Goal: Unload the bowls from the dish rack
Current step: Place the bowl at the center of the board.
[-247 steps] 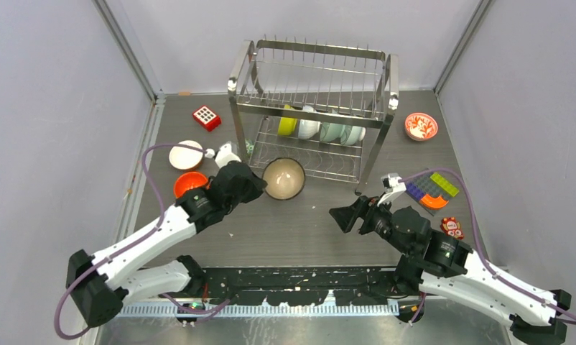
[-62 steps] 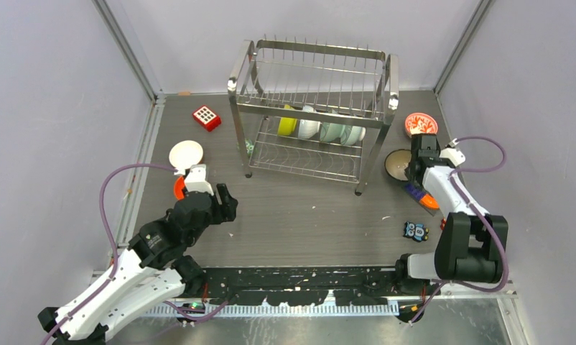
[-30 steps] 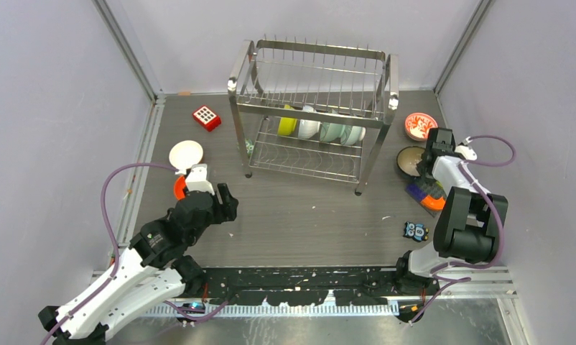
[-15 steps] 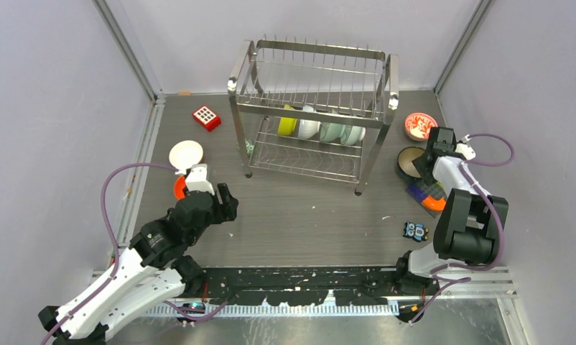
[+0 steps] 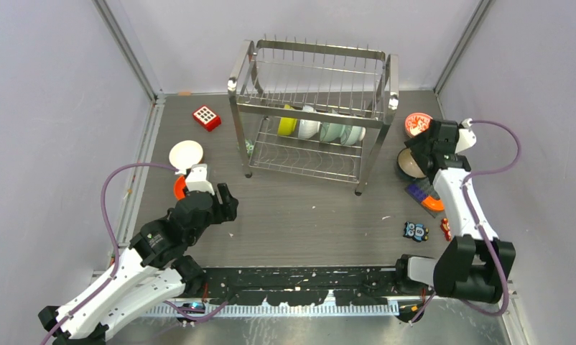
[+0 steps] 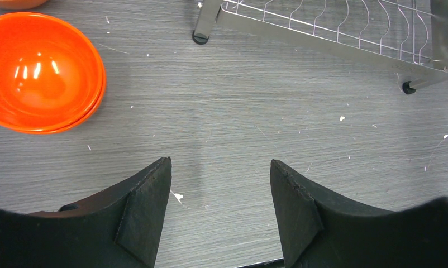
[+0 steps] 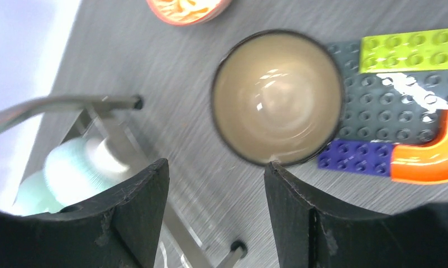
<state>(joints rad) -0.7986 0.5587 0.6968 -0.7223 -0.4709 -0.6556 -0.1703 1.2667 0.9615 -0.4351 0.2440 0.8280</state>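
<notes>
Left gripper (image 6: 220, 167): fingers spread well apart with nothing between them, hovering over bare grey table (image 6: 255, 111) at the near left.
Small toy (image 5: 415, 231): dark blue and black, lying on the near right of the table; its markings are too small to read.
Orange bowl (image 6: 40, 72): upright on the table, ahead and to the left of the left gripper, with a second orange rim showing under it.
White bowl (image 5: 186, 154): on the table just beyond the orange one.
Right gripper (image 7: 216, 164): fingers apart and holding nothing, raised above the table to the right of the rack.
Brown bowl (image 7: 277, 97): dark rim, tan inside, upright on the table beyond the right fingertips, its edge against the toy bricks (image 7: 400, 106).
Dish rack (image 5: 308, 114): steel wire, two tiers, at the far centre.
Bowls in rack: lime-yellow bowl (image 5: 287, 126), white rack bowl (image 5: 308, 129) and two pale teal bowls (image 5: 341, 133) stand on edge in a row below the top tier.
Patterned bowl (image 7: 188, 8): red and white, on the table beyond the brown bowl.
Red block (image 5: 207, 117): white dots, far left of the rack.
</notes>
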